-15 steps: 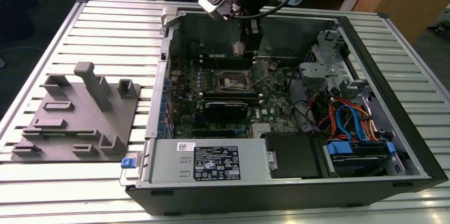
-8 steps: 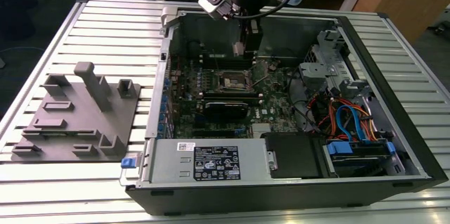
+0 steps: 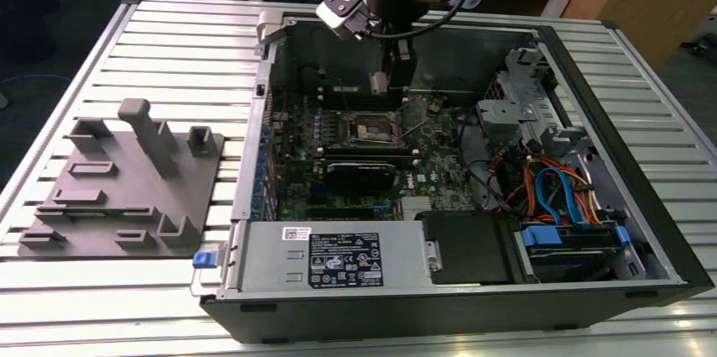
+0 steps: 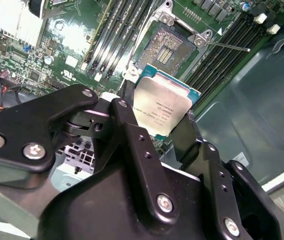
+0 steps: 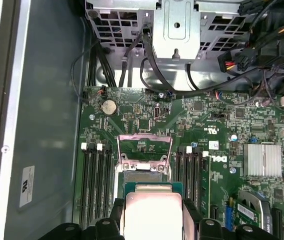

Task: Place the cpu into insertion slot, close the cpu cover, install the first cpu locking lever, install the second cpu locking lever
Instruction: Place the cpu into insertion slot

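Edges of the cpu (image 4: 164,107) are pinched between the black fingers (image 4: 127,125) of the gripper (image 4: 156,117), so you have the jaws clamped on it. Its silvery metal top faces the camera in both wrist views. In the exterior view you see the cpu hanging in the air above the green board (image 3: 435,179), near the insertion slot (image 3: 370,128) and not seated in it.

The slot itself is bare, and its field of contacts lies uncovered in the second wrist view. The cpu cover (image 5: 144,144) stands swung up from the slot's edge, and you can see the board through its window. A thin metal lever (image 4: 229,46) juts out from one corner of the slot's rim.

Long black memory slots (image 5: 96,172) run along both sides of the slot. Further out on the board you have a finned silver heatsink (image 5: 264,160) and a round coin cell (image 5: 109,106).

The board lies inside an open computer case (image 3: 471,311). The case rests on a slatted metal table (image 3: 168,29), with a grey fixture block (image 3: 123,189) beside it on the exterior view's left.
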### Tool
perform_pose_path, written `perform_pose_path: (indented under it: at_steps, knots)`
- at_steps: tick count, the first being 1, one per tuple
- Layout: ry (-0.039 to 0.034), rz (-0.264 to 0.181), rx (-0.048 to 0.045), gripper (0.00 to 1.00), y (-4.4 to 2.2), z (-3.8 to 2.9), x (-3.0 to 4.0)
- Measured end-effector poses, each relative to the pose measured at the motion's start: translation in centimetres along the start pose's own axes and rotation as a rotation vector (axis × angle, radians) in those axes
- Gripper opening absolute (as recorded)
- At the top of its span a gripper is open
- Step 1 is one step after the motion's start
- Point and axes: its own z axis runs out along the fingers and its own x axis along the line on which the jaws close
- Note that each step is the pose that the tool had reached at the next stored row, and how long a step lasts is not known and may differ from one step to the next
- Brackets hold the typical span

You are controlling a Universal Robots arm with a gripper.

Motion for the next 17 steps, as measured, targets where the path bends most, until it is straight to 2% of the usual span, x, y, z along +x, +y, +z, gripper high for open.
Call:
perform_pose_path:
  at_steps: [4, 7, 9, 17]
  knots:
    - [-0.0001, 0.001, 0.0, 0.54, -0.05, 0.49, 0.0]
    - [-0.0004, 0.002, 0.0002, 0.54, -0.05, 0.59, 0.0]
    - [-0.0001, 0.002, 0.0, 0.54, -0.11, 1.2, -0.01]
    - [-0.0001, 0.002, -0.0001, 0.54, -0.11, 1.23, -0.01]
